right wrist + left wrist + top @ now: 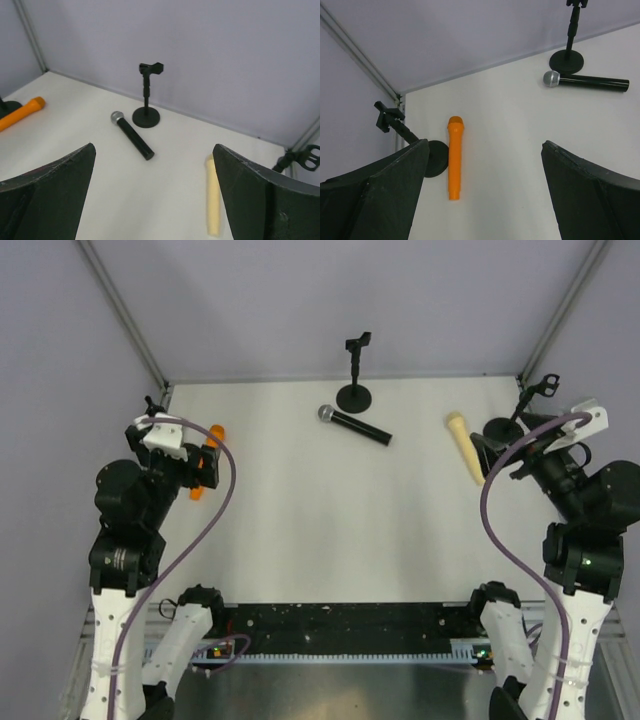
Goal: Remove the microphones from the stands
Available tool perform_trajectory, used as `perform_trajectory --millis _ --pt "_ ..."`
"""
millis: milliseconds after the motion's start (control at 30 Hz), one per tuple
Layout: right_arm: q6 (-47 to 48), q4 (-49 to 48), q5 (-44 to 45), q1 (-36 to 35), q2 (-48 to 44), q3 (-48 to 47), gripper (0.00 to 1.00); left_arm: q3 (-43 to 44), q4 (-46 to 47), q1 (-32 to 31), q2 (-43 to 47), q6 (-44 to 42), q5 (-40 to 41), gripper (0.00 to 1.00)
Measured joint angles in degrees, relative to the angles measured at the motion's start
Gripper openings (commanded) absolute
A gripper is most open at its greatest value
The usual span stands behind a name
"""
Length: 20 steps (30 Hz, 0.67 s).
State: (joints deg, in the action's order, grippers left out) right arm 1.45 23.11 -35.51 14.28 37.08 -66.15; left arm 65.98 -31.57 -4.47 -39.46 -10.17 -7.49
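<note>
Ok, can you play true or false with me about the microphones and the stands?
1. The black microphone lies on the table beside the middle stand. True.
2. The orange microphone is clipped into a stand. False: it lies flat on the table, beside the left stand.
3. The left gripper and the right gripper are both open and empty. True.
4. The cream microphone stands upright. False: it lies flat on the table.
5. The middle stand's clip is empty. True.
</note>
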Motion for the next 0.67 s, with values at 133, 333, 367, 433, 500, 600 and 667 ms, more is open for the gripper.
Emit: perform_trajectory --millis 133,333,367,433,500,600,667 --pt "-5.9 -2.9 -6.0 0.0 -0.3 0.7 0.99 -1.7 0.0 0.0 2.5 0.0 2.1 0.99" --pt "-11.3 -7.7 -7.6 0.0 -0.3 7.0 0.99 -5.6 0.0 0.0 2.9 0.2 2.4 0.99" --pt "-12.0 -7.7 -7.0 0.0 -0.2 7.8 0.99 -5.8 0.0 0.0 2.8 0.3 2.4 0.99" --pt "-12.7 -7.5 -5.8 0.0 -0.1 8.1 0.99 -5.8 0.0 0.0 2.4 0.5 2.4 0.99" --pt "-13.2 -7.6 -4.6 0.0 0.1 8.0 0.99 -5.8 0.0 0.0 2.4 0.6 2.4 0.99" --pt "-13.3 -7.6 -4.2 0.0 0.1 8.0 0.99 -5.8 0.1 0.0 2.4 0.9 2.4 0.99" --pt "-13.3 -7.7 -4.2 0.0 -0.1 7.9 0.99 -5.8 0.1 0.0 2.4 1.0 2.4 0.99"
